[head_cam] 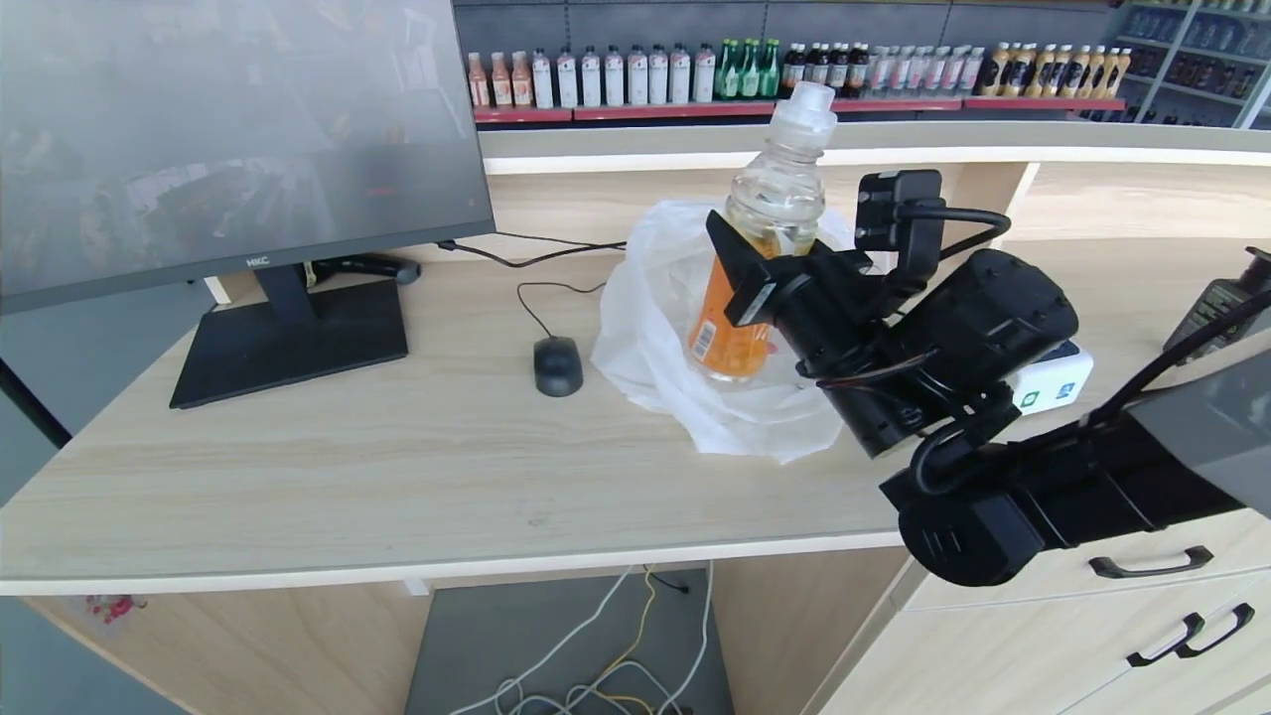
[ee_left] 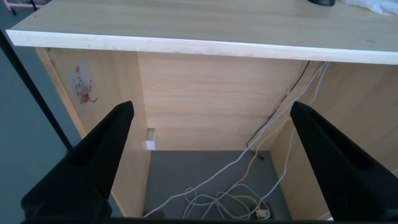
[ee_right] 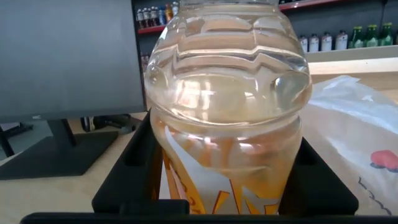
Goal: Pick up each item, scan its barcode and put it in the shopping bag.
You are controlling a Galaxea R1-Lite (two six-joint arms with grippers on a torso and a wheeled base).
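While R claw [head_cam: 760,288] clamps bottle [head_cam: 779,194] at bag [head_cam: 645,318] | L claw [ee_left: 211,109] apart, low by counter [ee_left: 205,25] edge | cables [ee_left: 217,196] beneath

The right claw [head_cam: 767,283] covers part of the bottle [head_cam: 776,199].

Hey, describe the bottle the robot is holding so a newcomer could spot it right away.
Start at the long wooden counter, right of the big monitor. A crumpled white plastic bag sits there, and at it the right pincer grips the bottle cap-up. Unlike the shelved bottles behind, it is alone, clear-shouldered with an orange label.
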